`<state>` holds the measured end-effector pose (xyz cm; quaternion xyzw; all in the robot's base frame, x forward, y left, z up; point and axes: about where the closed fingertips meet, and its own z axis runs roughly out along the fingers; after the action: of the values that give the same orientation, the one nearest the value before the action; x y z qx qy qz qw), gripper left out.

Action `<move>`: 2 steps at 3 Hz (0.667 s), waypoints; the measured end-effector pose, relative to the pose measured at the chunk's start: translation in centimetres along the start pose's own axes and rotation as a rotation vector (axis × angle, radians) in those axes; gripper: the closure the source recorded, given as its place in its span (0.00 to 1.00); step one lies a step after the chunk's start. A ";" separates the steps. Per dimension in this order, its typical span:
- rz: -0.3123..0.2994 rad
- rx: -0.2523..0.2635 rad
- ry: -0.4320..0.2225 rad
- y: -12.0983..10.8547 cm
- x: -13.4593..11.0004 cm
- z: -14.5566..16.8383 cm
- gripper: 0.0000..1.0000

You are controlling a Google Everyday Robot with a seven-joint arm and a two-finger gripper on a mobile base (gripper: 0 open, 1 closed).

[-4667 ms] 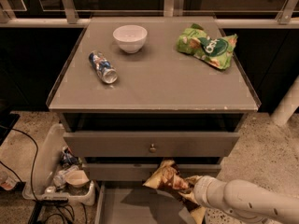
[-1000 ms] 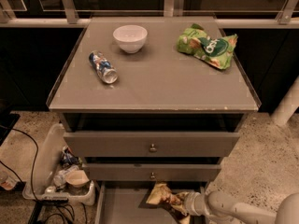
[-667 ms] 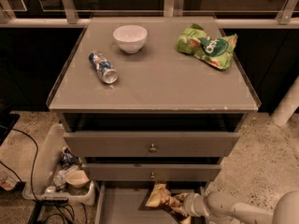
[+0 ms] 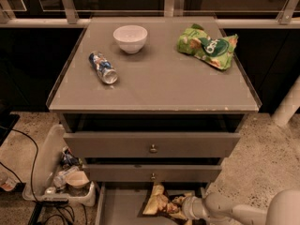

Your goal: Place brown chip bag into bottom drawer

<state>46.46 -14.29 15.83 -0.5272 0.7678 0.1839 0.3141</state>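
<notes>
The brown chip bag (image 4: 161, 202) lies low in the open bottom drawer (image 4: 119, 209), at its right side under the middle drawer's front. My gripper (image 4: 180, 207) is at the bag's right end, down inside the drawer, with the pale arm coming in from the lower right. The bag hides the fingers.
On the cabinet top are a white bowl (image 4: 130, 38), a lying drink can (image 4: 103, 67) and a green chip bag (image 4: 207, 45). Two grey drawers with round knobs (image 4: 153, 148) sit above. A bin of clutter (image 4: 61, 175) and cables are on the floor at the left.
Over the sequence the bag and gripper went down from in front of the middle drawer into the bottom drawer. In the last second they have barely moved.
</notes>
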 end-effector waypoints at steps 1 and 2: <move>-0.007 -0.017 -0.002 0.4 -0.3 0.2 1.00; -0.007 -0.017 -0.002 0.4 -0.3 0.2 0.82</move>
<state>46.20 -13.78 15.86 -0.5325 0.7640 0.1896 0.3110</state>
